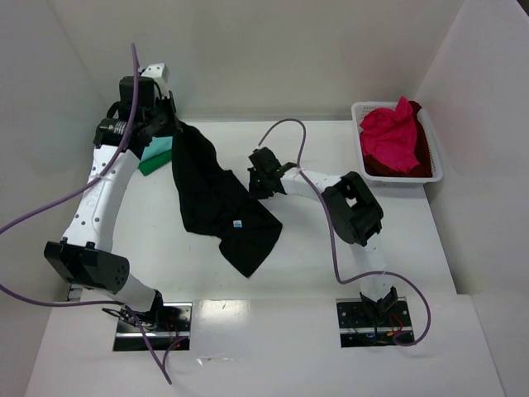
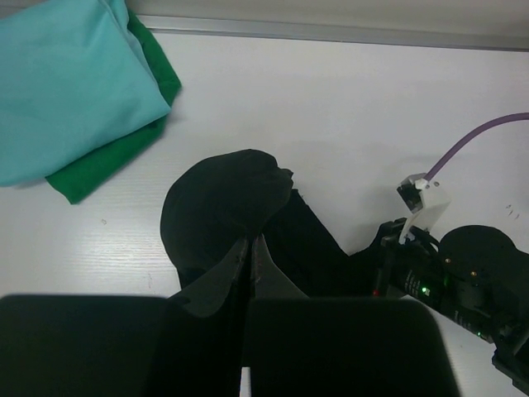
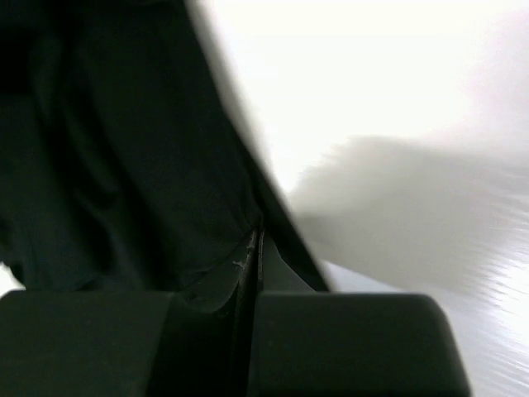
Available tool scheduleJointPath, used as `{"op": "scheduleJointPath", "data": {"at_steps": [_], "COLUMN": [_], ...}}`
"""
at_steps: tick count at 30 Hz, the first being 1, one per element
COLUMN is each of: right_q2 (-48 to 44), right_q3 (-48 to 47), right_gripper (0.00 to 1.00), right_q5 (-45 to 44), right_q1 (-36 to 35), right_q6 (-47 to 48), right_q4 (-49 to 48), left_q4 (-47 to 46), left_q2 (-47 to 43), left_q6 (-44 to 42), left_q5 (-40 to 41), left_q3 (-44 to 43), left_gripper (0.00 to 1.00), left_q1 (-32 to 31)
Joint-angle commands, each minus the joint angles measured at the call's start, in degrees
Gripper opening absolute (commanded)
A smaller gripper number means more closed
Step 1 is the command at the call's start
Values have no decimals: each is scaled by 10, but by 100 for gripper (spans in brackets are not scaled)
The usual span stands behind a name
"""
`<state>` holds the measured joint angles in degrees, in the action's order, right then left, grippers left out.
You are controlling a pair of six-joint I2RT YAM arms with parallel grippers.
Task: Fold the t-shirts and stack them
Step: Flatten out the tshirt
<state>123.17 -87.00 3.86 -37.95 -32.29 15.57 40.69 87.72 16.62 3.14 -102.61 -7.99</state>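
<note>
Folded t-shirts [image 1: 155, 157] back left, loose t-shirt [image 1: 216, 203] right of them, crumpled t-shirts [image 1: 393, 136] in basket [image 1: 401, 183] back right.

Nothing can be read; the small pale tag [image 1: 237, 223] on the black t-shirt [image 1: 207, 190] is too tiny.

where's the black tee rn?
Top view, left of centre: the black t-shirt spans from the left tool to the right tool, beside the folded green t-shirt.

Setting: robotics lab test cell, indoor. Evidence: 2 robot arms, left arm [image 1: 99, 190] and right arm [image 1: 355, 215], bolted on metal base plates [image 1: 178, 318] at near edge of white table [image 1: 314, 273]; plain white partition walls [image 1: 273, 50] on 3 sides; loose purple cables [image 1: 333, 248], exposed wiring at bases
</note>
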Motion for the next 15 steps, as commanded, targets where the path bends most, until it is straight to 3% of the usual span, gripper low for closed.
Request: {"op": "scheduleJointPath", "data": {"at_steps": [1,6,15], "right_q2": [-43,-114,-284], "right_q3": [-32,-105,-217], "right_gripper": [1,1,1], "right_q5": [-91,-125,-178], "right_q1": [1,38,124], "right_q6": [5,23,61], "right_q4": [-13,17,39], "left_q4": [-18,-18,-30], "left_q2": [-15,-20,-20], "left_q6": [0,0,-11], "left_q5": [6,22,21], "left_q3": [-11,-22,-122], "left_gripper": [0,0,0], "left_q1": [9,14,14]}}
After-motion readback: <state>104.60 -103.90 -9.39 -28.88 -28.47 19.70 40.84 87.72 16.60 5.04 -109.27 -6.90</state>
